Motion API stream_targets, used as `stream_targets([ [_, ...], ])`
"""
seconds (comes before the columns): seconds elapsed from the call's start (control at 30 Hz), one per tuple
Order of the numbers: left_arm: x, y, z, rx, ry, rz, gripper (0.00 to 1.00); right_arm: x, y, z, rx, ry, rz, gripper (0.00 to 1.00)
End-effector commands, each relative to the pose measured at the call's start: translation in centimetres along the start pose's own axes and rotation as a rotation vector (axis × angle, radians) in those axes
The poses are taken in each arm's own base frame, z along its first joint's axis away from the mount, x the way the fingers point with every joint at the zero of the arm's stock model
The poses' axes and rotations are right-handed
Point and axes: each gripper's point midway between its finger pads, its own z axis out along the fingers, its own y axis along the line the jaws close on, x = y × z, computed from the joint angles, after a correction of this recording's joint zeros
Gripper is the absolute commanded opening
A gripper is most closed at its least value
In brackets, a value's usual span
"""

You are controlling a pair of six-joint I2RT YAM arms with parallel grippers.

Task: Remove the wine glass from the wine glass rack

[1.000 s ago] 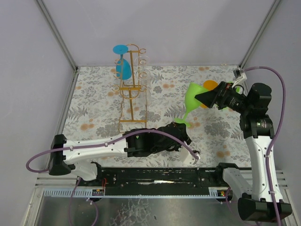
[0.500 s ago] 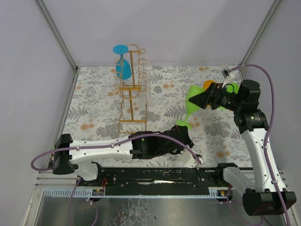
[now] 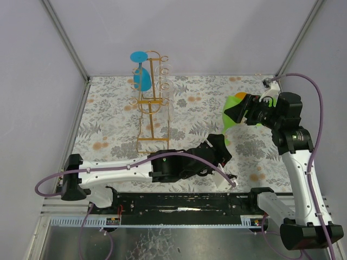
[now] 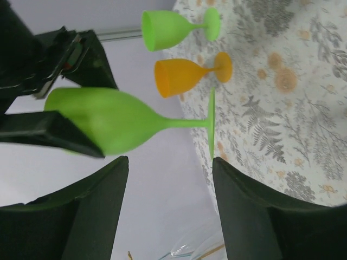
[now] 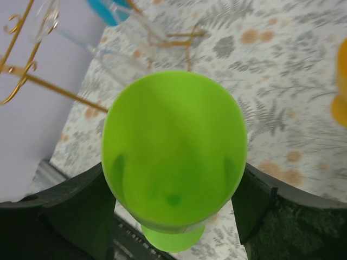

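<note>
The tabletop is covered edge to edge in a pale print of grey ferns and flowers with scattered orange blooms, and grey walls close it in at the back and sides. The wine glass rack stands upright on it toward the back left. Near the back right corner an orange glass and a small green glass stand upright just beside each other, feet flat on the print. In front of them the green wine glass, held in the right claw, has its foot clear of the tabletop.
</note>
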Motion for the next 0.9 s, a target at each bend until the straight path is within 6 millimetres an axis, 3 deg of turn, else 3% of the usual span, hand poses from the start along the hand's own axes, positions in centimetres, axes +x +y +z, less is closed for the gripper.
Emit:
stream_targets([
  [0.0, -0.3, 6.2, -2.7, -0.197, -0.018, -0.043, 0.64, -6.0, -2.0, -1.9, 0.236, -0.166, -0.155, 0.75],
  [0.07, 0.0, 7.6, -3.4, -0.243, -0.018, -0.034, 0.64, -8.1, -2.8, -2.2, 0.305, -0.217, -0.184, 0.76],
  [0.17, 0.2, 11.3, -5.4, -0.33, -0.033, -0.096, 0.65, -10.9, -3.3, -2.0, 0.35, -0.291, -0.212, 0.76],
  [0.37, 1.7, 18.9, -10.5, -0.507, -0.059, -0.321, 0.71, -14.4, -5.2, 0.9, 0.379, -0.365, -0.242, 0.75],
  [0.5, 3.8, 22.3, -13.3, -0.593, -0.058, -0.479, 0.76, -15.6, -5.6, 3.2, 0.35, -0.386, -0.247, 0.74],
  [0.67, 6.8, 24.4, -16.6, -0.686, -0.072, -0.665, 1.0, -16.3, -5.0, 6.6, 0.327, -0.378, -0.294, 0.74],
  [0.87, 11.6, 26.3, -20.4, -0.791, -0.071, -0.895, 1.0, -15.8, -3.6, 10.7, 0.305, -0.357, -0.364, 0.75],
])
